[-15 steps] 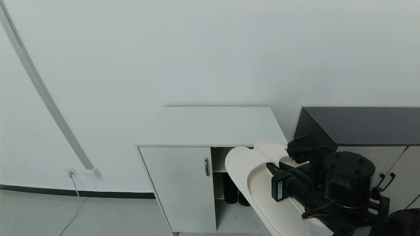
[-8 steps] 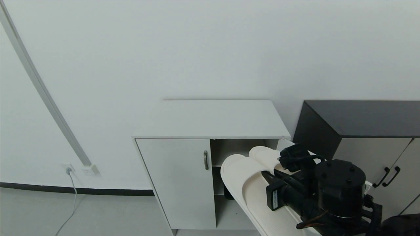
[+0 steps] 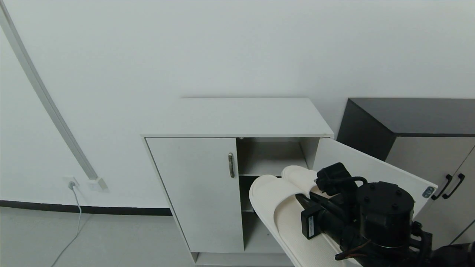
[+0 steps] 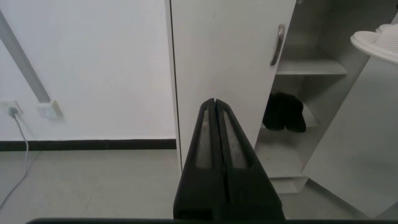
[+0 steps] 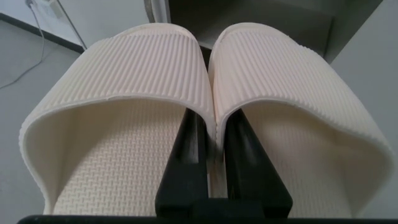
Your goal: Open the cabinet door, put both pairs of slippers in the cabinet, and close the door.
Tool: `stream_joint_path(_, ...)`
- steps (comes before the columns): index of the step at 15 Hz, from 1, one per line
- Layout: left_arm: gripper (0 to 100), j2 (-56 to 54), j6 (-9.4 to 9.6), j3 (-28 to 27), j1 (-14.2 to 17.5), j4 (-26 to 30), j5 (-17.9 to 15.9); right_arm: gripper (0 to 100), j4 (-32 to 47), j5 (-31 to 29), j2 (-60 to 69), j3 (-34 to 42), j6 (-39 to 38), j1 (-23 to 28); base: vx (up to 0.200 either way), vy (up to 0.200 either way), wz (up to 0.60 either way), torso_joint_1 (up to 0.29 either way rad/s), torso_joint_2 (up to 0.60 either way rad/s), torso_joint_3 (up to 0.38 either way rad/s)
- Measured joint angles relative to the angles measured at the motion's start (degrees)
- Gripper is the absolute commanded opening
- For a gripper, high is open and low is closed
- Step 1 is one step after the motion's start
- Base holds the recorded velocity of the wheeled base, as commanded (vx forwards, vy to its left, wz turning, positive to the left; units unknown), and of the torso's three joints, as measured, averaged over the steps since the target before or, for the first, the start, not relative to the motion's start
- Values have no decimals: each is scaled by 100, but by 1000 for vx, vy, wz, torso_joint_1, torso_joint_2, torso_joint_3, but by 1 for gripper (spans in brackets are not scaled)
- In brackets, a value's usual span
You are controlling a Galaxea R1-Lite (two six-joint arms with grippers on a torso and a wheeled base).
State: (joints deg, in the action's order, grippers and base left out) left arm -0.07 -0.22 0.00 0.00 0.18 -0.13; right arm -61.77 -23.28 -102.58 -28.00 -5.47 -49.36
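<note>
A pair of cream slippers [image 3: 274,196] hangs side by side in front of the white cabinet [image 3: 241,115], toes toward its open right half. My right gripper [image 3: 306,194] is shut on the pair, its fingers [image 5: 186,155] pinching the two inner strap walls together [image 5: 211,87]. The cabinet's right door [image 3: 363,167] stands swung open; the left door [image 3: 193,185] is closed. A dark pair of slippers [image 4: 284,112] sits on a lower shelf inside. My left gripper [image 4: 214,143] is shut and empty, low in front of the closed door.
A black-topped cabinet [image 3: 408,115] with dark handles [image 3: 452,183] stands close on the right, just behind the open door. A wall socket with a cable [image 3: 72,184] is at the lower left. Bare floor [image 3: 92,241] lies left of the white cabinet.
The head camera has shifted, so the cabinet sits higher in the picture and its open right door shows. Against the cabinet, the held slippers are now lower, level with the middle shelf.
</note>
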Motion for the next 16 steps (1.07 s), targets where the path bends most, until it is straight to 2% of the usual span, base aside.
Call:
stream_joint_path(8, 0, 0, -2, 0, 0, -2, -2, 0, 0, -2, -30, 4, 1, 0, 0, 0, 0, -182, 502, 315)
stream_joint_path(16, 0, 0, -2, 0, 0, 0, 0, 0, 0, 0, -41, 22, 1, 0, 0, 0, 0, -116, 458, 339)
